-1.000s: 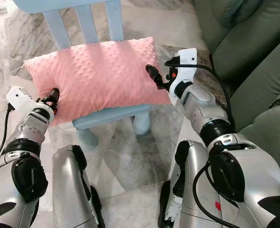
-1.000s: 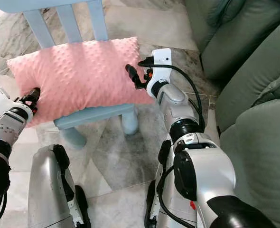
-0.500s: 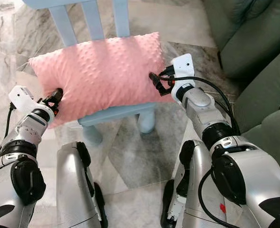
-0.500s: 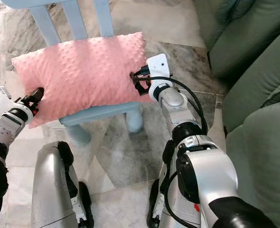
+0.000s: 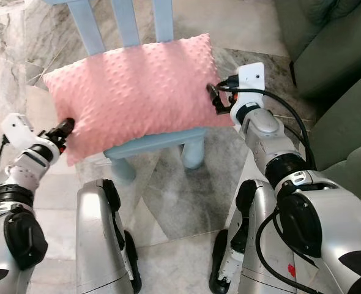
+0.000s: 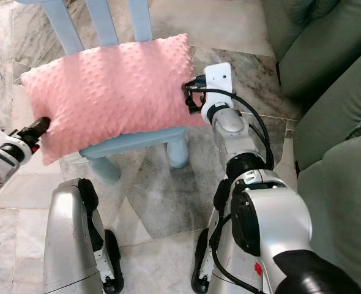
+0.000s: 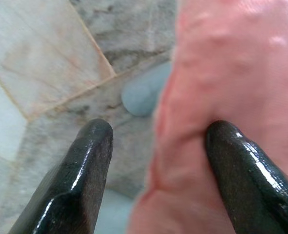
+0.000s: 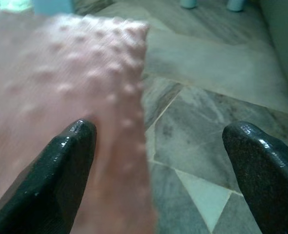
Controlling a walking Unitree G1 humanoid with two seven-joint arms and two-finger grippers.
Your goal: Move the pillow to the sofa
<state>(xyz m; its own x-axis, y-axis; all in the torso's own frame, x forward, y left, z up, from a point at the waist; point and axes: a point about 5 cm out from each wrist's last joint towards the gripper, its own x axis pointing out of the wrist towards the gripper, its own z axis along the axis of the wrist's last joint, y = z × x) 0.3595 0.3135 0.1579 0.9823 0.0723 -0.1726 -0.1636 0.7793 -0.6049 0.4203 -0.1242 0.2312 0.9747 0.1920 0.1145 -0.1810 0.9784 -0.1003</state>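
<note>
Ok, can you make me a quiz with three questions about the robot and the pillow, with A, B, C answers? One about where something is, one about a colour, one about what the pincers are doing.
1. Where does the pillow lie?
A. on the chair
B. on the sofa
C. on the floor

2. What colour is the chair?
A. red
B. light blue
C. black

3. How are the left pincer and right pincer?
A. both open at the pillow's ends
B. both clamped shut on the chair's legs
C. both resting on the sofa

Answers: 1 A, the pillow rests on the seat. 2 B, slats, seat and legs are pale blue. 3 A, each wrist view shows spread fingers with a pillow edge between them.
</note>
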